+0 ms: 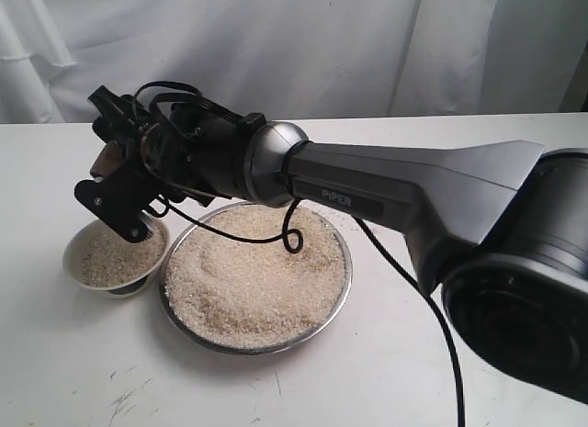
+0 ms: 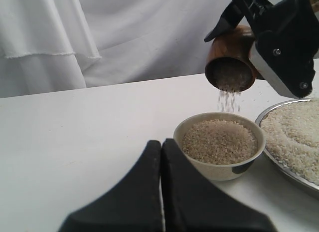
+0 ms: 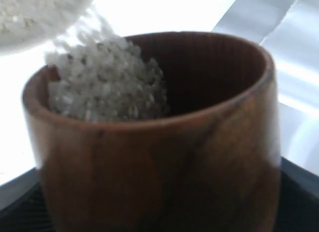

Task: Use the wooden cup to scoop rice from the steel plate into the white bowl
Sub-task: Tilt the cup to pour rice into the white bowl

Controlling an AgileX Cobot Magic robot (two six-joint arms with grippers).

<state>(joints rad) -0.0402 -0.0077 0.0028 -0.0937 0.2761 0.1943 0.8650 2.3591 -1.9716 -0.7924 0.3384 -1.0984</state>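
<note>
Wrist views share wooden cup [image 2: 230,57], right closest

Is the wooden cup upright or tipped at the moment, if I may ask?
Tipped: the wooden cup has its mouth angled down above the white bowl, and rice is spilling from it.

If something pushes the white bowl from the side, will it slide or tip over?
Probably slide: the white bowl sits on a smooth white table and looks low and wide. The rice filling it nearly to the rim likely makes it heavier and steadier, but a hard bump could spill grains.
</note>
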